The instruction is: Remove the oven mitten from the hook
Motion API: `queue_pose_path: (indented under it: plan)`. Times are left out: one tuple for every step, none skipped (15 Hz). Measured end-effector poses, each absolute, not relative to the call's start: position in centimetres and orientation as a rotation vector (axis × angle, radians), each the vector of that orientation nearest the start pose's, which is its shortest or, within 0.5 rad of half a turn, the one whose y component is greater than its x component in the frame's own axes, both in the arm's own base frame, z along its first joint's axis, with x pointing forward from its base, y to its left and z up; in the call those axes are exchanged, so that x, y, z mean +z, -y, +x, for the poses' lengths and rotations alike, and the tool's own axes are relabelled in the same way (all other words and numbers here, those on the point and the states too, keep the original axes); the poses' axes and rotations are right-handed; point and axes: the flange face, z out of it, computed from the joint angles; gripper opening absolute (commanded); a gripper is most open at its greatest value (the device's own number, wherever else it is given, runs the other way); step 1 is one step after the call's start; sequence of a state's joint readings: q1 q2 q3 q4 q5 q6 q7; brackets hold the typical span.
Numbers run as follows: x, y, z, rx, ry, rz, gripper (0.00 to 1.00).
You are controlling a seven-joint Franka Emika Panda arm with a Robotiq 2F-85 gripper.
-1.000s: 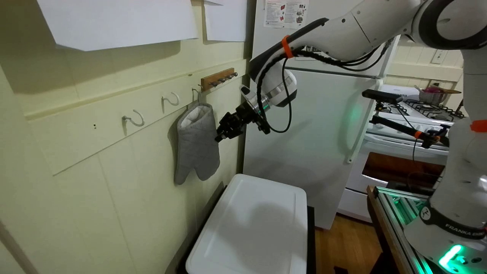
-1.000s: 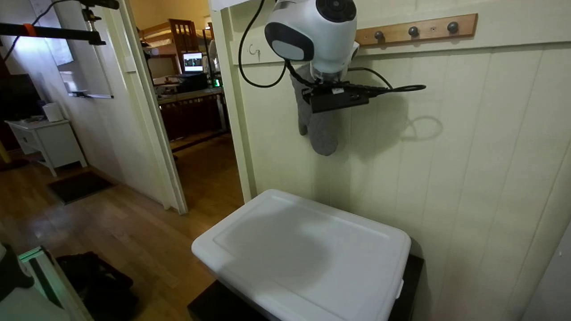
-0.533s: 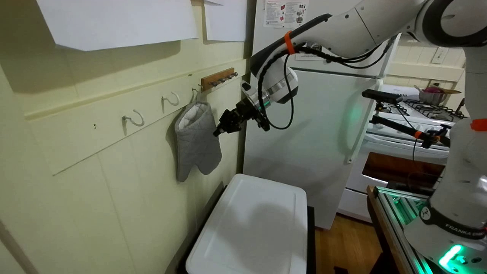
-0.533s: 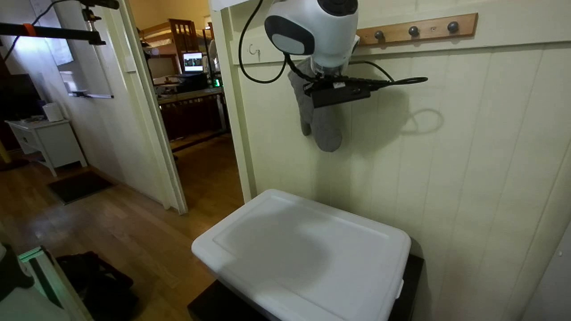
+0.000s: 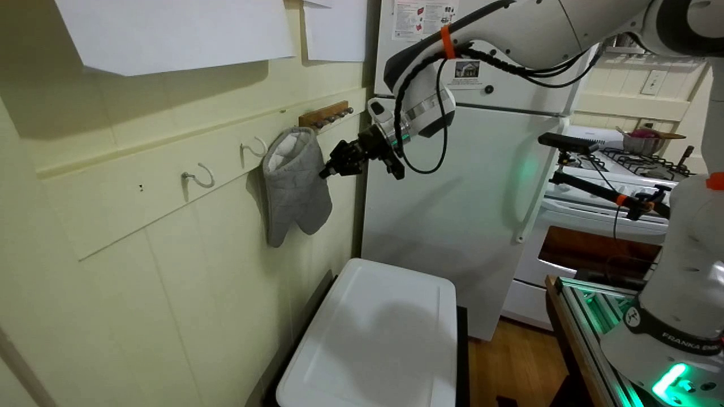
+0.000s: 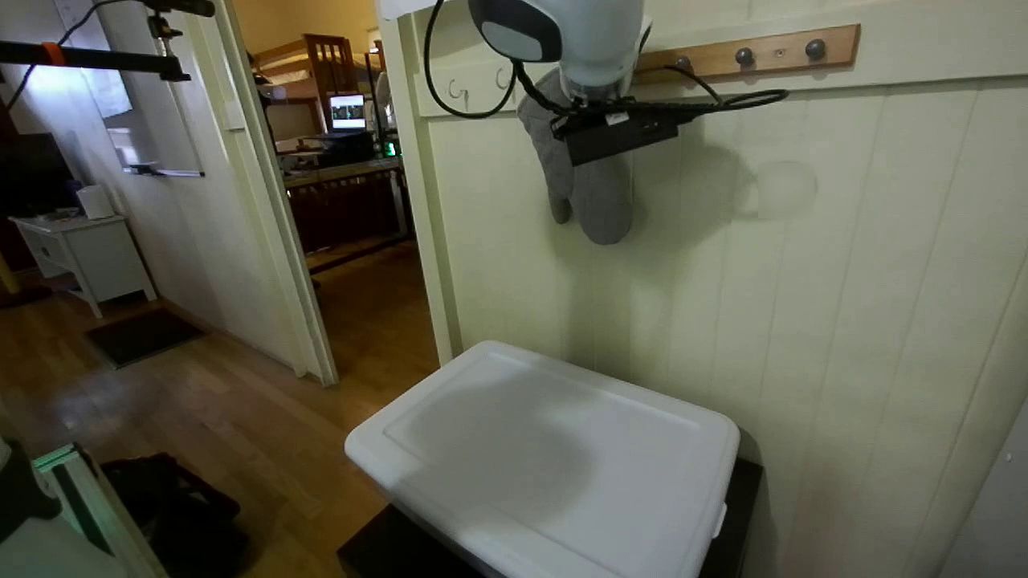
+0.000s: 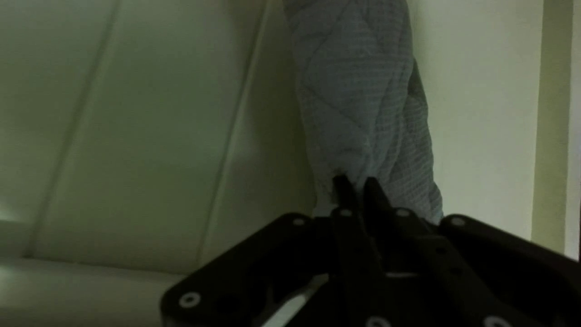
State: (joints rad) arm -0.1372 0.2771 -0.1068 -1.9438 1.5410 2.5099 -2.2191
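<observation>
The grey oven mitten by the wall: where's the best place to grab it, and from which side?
I'd pinch the oven mitten below its open top, coming from the room side: its back faces the wall, while the floppy, padded front likely folds into a grip. The claw has cloth pinched there.

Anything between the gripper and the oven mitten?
Nothing visible: in the wrist view, the fingers are closed directly on the oven mitten. Whether any hook behind it catches it is hidden.
</observation>
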Motion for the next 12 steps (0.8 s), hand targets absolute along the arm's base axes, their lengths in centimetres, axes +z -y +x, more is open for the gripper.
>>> queue_pose_path:
  plan:
    - [36.8, 15.7, 60.7, -1.482, 0.996, -2.451, 0.02]
    - [37.0, 15.7, 60.1, -1.482, 0.996, -2.454, 0.02]
    - [37.2, 15.7, 59.5, -1.482, 0.994, -2.457, 0.02]
    - [37.3, 15.7, 58.9, -1.48, 0.993, -2.465, 0.02]
    - [37.5, 15.8, 58.2, -1.479, 0.991, -2.477, 0.02]
    - [37.6, 15.9, 57.5, -1.478, 0.99, -2.49, 0.02]
    - [37.8, 16.0, 56.8, -1.478, 0.989, -2.509, 0.02]
    - [38.1, 16.1, 56.1, -1.48, 0.989, -2.526, 0.02]
    - [38.3, 16.3, 55.4, -1.484, 0.988, -2.539, 0.02]
    - [38.6, 16.4, 54.8, -1.493, 0.981, -2.545, 0.02]
    - [39.0, 16.4, 54.4, -1.515, 0.957, -2.543, 0.02]
    - [39.3, 16.6, 54.0, -1.544, 0.927, -2.539, 0.02]
